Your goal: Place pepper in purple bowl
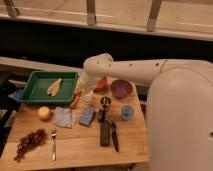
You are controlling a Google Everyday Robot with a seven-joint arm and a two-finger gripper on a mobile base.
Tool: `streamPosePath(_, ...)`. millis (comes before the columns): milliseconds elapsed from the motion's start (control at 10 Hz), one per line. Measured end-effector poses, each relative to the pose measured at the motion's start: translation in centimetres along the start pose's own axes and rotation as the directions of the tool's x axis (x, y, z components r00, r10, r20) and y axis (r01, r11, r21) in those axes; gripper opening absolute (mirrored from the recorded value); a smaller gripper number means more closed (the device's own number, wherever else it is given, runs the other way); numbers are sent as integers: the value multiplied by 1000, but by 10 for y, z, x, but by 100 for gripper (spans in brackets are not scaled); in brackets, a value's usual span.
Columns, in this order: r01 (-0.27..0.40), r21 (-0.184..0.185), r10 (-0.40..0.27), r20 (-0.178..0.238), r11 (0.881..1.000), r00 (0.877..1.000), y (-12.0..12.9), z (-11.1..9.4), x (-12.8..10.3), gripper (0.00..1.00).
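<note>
Above the wooden table (80,145), the hand (80,96) pinches the pepper (76,98), left of the purple bowl (121,88).

Dim warm indoor light, soft blur throughout, dark band behind table (75,150), brighter strip above

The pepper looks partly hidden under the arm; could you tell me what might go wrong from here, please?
1. The gripper holds the pepper in the air, beside the green tray; a weak grasp could let the slim pepper slip out.
2. The orange bowl lies between it and the purple bowl, so the carry could clip it or end in the wrong bowl.
</note>
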Motion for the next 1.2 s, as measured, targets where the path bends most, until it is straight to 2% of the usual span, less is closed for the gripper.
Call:
streamPosePath(200, -80, 16, 80, 37, 997, 996, -37, -22, -20, 0)
streamPosePath(300, -129, 19, 127, 61, 991, 990, -58, -35, -32, 0)
streamPosePath(600, -254, 0, 252, 113, 967, 961, -102, -55, -48, 0)
streamPosePath(1100, -250, -4, 249, 109, 968, 962, -96, -53, -47, 0)
streamPosePath(1200, -268, -1, 266, 112, 964, 957, -101, -52, -50, 0)
